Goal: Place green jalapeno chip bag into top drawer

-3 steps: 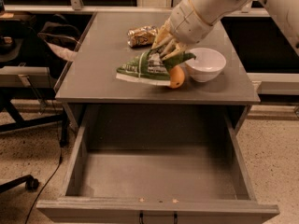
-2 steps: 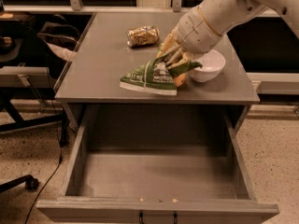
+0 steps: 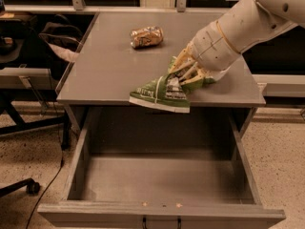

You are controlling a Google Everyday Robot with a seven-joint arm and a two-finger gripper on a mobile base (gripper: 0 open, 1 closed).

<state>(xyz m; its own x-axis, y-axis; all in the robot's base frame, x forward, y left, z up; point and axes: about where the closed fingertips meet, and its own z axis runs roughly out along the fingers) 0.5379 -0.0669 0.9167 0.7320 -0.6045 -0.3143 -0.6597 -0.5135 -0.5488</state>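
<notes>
The green jalapeno chip bag (image 3: 159,93) is a crinkled green foil bag with a white edge, held roughly flat over the table's front edge, above the back of the open top drawer (image 3: 162,178). My gripper (image 3: 183,78) is shut on the bag's right end, and the arm reaches in from the upper right. The drawer is pulled fully out, and its grey inside holds nothing. Its front panel has a small dark handle (image 3: 161,221).
A crushed gold-brown can (image 3: 146,36) lies on the grey table (image 3: 105,70) at the back centre. A dark office chair and cables (image 3: 24,80) stand to the left. My arm covers the table's right side.
My gripper has carried the bag forward and slightly down, from over the table's right middle to its front edge. The white bowl and orange seen before are now hidden behind my arm.
</notes>
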